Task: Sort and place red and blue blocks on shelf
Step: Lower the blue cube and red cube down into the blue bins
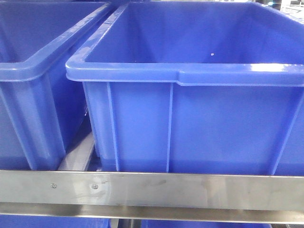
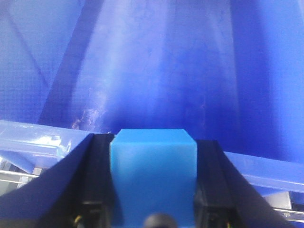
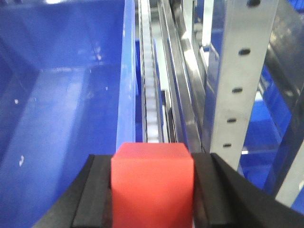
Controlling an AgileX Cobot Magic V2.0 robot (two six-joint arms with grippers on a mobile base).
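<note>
Over the bins (image 1: 213, 123), left pincer (image 2: 153, 140) pinches blue block (image 2: 153, 175); right pincer (image 3: 152, 159) pinches red block (image 3: 152, 185).

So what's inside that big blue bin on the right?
The bin shows only bare blue inner walls and a tiny pale speck. Its floor is hidden behind its own front wall, so anything lying low inside cannot be seen.

Glossy, smooth moulded plastic for the right bin (image 1: 213, 123), faintly scuffed. Brushed, slightly smeared steel on the shelf rail (image 1: 190, 190). Matt, plain faces on the red block (image 3: 152, 183) and blue block (image 2: 153, 175).
</note>
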